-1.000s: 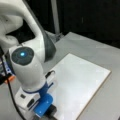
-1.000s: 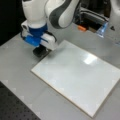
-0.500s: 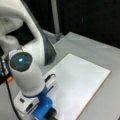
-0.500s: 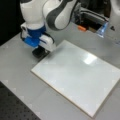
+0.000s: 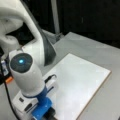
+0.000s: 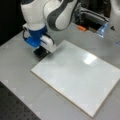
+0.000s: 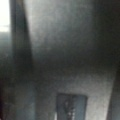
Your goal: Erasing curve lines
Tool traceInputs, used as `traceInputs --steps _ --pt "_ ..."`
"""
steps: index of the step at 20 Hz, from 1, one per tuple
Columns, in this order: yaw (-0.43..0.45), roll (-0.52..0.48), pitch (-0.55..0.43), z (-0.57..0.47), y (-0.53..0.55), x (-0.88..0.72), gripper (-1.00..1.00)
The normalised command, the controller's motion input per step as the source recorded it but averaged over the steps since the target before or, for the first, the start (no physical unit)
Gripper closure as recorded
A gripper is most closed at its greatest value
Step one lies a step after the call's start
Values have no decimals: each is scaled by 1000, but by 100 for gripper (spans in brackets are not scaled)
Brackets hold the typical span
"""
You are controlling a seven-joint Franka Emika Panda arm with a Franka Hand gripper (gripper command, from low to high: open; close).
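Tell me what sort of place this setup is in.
Probably a robotics lab bench. A white robot arm with a blue-mounted gripper works over a white board on a grey table, with a black perforated mounting plate at the edge.

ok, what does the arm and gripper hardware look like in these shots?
White Panda arm with dark grey joint sections. A round dark cap with a glowing blue light sits on the wrist end. Below it a blue collar and mount, a white box on the side, and black cables. The gripper shows only as a dark block.
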Motion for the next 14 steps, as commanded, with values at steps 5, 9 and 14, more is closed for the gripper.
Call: traceInputs --steps 5,9,14 --pt "-63 16 -23 -110 9 -7 100" --pt "-33 -6 -51 -118 -60 13 100" --pt "-16 -2 -63 -75 -93 2 100"
